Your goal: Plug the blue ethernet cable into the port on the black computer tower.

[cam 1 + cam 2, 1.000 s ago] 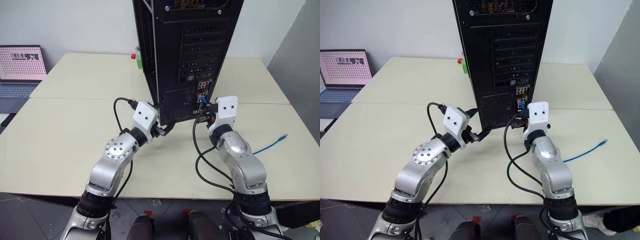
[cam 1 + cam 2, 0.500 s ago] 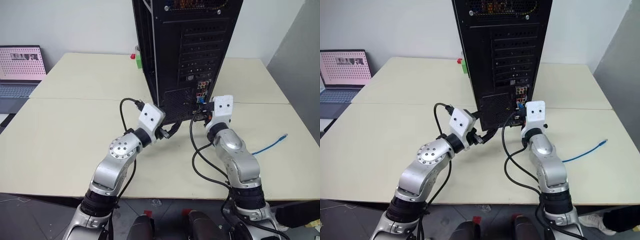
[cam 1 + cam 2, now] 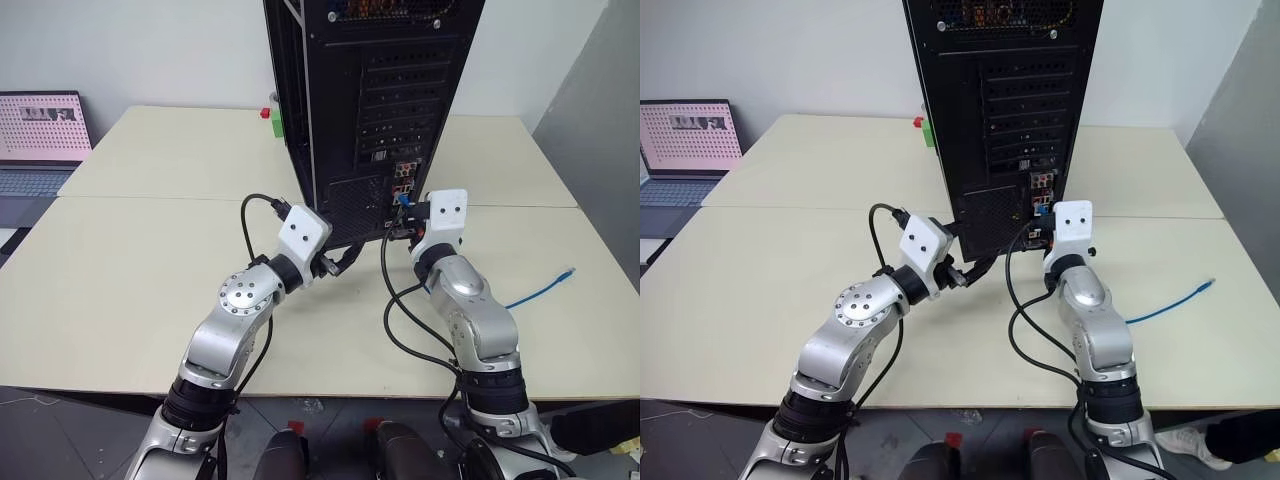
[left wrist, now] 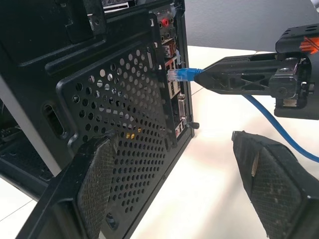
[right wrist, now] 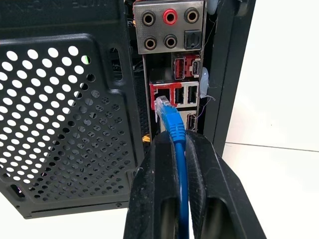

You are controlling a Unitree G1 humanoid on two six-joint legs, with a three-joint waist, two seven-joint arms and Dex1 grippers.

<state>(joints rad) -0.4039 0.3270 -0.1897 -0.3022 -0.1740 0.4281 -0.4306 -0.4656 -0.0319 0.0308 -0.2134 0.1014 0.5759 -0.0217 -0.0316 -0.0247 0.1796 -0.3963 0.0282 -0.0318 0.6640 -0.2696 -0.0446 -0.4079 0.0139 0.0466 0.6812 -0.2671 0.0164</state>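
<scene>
The blue ethernet cable (image 5: 175,130) is pinched just behind its plug by the right pincer (image 5: 174,164), so the plug points at the port (image 5: 162,94) on the black computer tower (image 3: 370,100). The left pincer (image 4: 179,184) is spread wide beside the tower, holding nothing.

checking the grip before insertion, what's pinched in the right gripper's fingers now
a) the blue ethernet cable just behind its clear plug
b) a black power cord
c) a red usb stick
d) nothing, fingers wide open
a: the right gripper is shut on the blue ethernet cable, its plug sticking out toward the port strip.
</scene>
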